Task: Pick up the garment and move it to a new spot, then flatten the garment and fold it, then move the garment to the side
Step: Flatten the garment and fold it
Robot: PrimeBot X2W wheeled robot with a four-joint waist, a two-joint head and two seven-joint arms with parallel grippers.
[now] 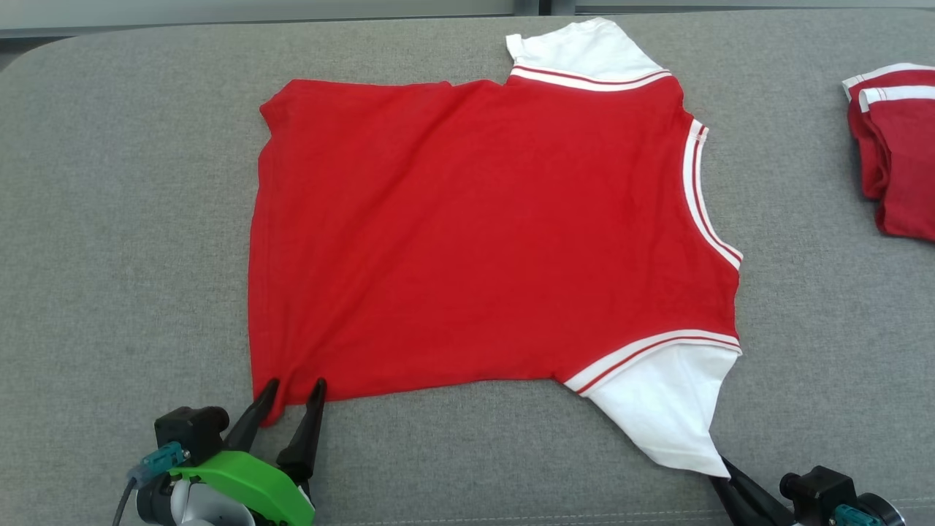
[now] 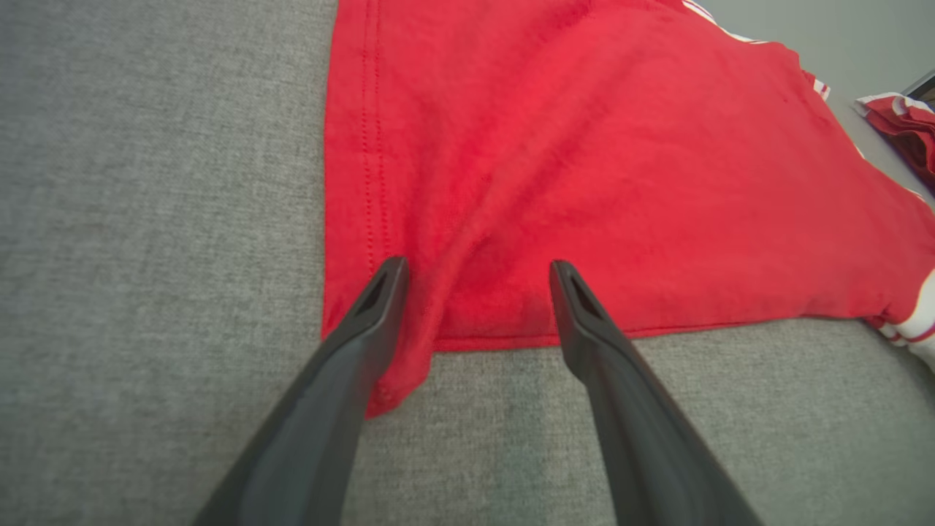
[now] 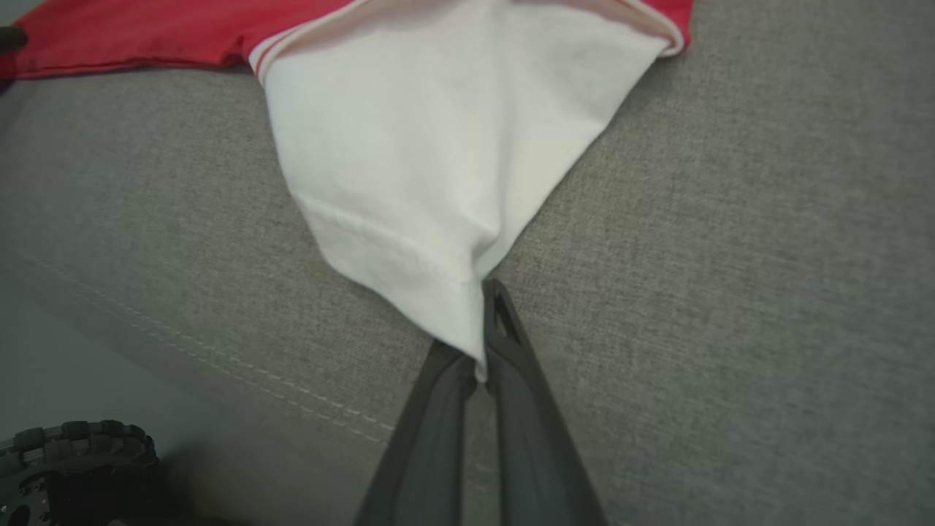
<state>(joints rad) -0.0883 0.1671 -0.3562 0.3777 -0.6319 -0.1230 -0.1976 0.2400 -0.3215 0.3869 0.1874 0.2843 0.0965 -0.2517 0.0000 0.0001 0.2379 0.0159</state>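
Jaws on my right gripper [image 3: 478,329] pinch the garment [image 1: 475,234] by its white sleeve [image 1: 657,402] (lower right); left gripper [image 1: 296,383] gapes, straddling the lower-left corner.

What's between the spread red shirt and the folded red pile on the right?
Only bare grey upholstery separates red shirt from folded red pile; head view shows it.
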